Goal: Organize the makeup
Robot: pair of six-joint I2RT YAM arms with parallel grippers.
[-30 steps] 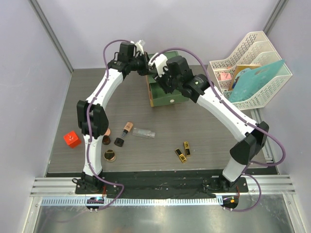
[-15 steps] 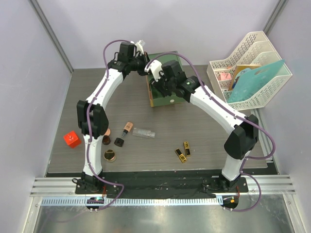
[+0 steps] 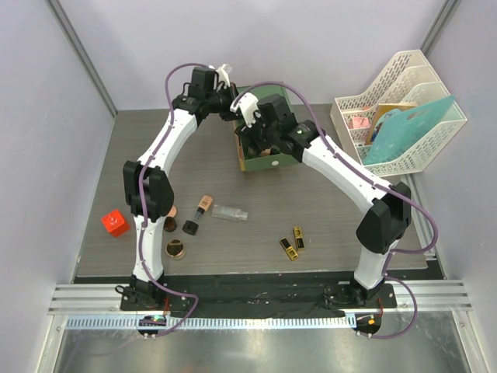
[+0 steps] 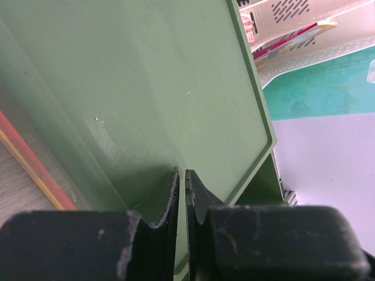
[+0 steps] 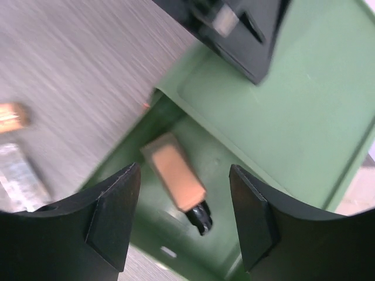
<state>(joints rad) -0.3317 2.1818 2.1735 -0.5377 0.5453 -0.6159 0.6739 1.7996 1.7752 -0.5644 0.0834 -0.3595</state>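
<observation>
At the far middle of the desk (image 3: 233, 186), the green drawer box (image 4: 146, 88) stands with a drawer open toward the arms. Over that drawer the right fingers (image 5: 114, 216) are spread wide and released, grasping nothing. Below the gap between them a peach tube with a black cap (image 5: 174, 177) lies flat on the green drawer floor, touching neither finger. The left fingers (image 4: 174, 196) are clenched together with nothing visible between them, their tips at the box's flat green top close to its edge.

Nearer the arms, the other makeup lies loose on the desk. A second peach tube (image 3: 201, 208) is just beside a clear tube (image 3: 230, 212), with a small black-capped piece (image 3: 190, 227) and a gold jar (image 3: 176, 249) close to the left arm. Two gold-black lipsticks (image 3: 293, 242) lie side by side towards the right. A red cube (image 3: 115, 223) sits at the left edge, and a white file rack (image 3: 404, 78) holding a teal folder (image 3: 411, 128) stands at the far right.
</observation>
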